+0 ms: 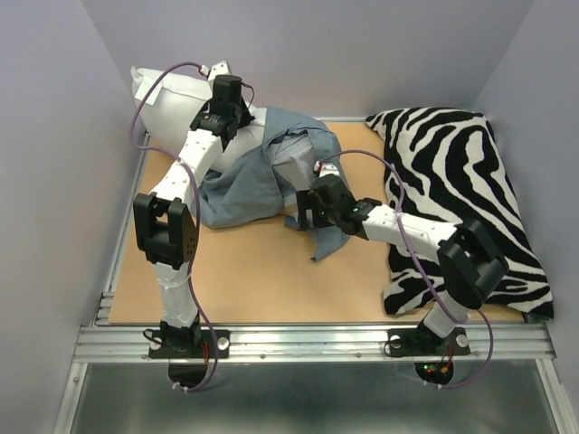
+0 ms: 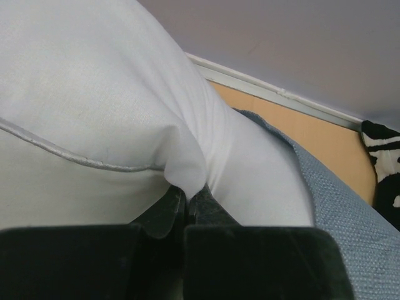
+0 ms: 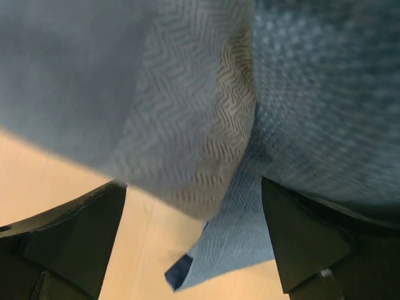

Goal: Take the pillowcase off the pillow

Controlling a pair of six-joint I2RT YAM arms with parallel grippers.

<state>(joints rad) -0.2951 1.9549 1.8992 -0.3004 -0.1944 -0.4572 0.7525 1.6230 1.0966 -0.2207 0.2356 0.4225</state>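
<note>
While the left gripper (image 2: 187, 201) is clenched on a small fold of the pillow (image 2: 94, 112), white cloth pinched between its closed tips, the right gripper (image 3: 192, 187) stands released, its fingers (image 3: 75, 244) spread wide apart. The pinched fold lies just below a piped seam that runs across the pillow's skin.

The pillow bulges plump and white at the far left corner of the desk (image 1: 271, 280), against the back wall. The left arm reaches to it from the near side. The pillowcase (image 1: 258, 176) lies bunched in a blue-grey heap against and over the pillow's right end, spreading toward the middle of the desk. Most of the pillow is bare to the left of it. In the left wrist view its woven blue edge sits just right of the pinch, touching the pillow.

The right gripper sits at the heap's near right edge, low over the desk. A fold of the pillowcase with a herringbone weave hangs down between the open fingers, and a loose corner trails onto the bare wood. Whether either finger touches the cloth I cannot tell.

A zebra cushion (image 1: 461, 181) lies along the right side of the desk, apart from the pillowcase.
</note>
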